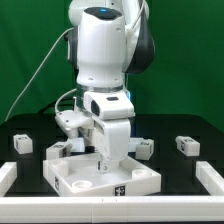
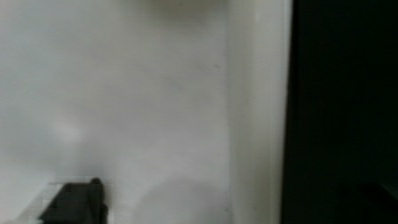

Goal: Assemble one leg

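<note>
The large flat white tabletop (image 1: 85, 182) with round sockets lies at the front middle of the table. My gripper (image 1: 104, 160) is low over it, fingers pointing down at its top face. In the wrist view the tabletop's blurred white surface (image 2: 160, 100) fills most of the picture, very close, with its edge against the black table (image 2: 347, 110). One dark finger (image 2: 75, 203) shows far out at the side and the other is lost against the black, so the jaws stand wide apart. Several small white legs lie around: (image 1: 22, 143), (image 1: 57, 150), (image 1: 143, 148), (image 1: 186, 144). None is held.
White rails bound the black table at the exterior view's left (image 1: 7, 176) and right (image 1: 211, 178). The arm's white body (image 1: 105, 60) hides the middle of the table behind the tabletop. A green backdrop stands behind.
</note>
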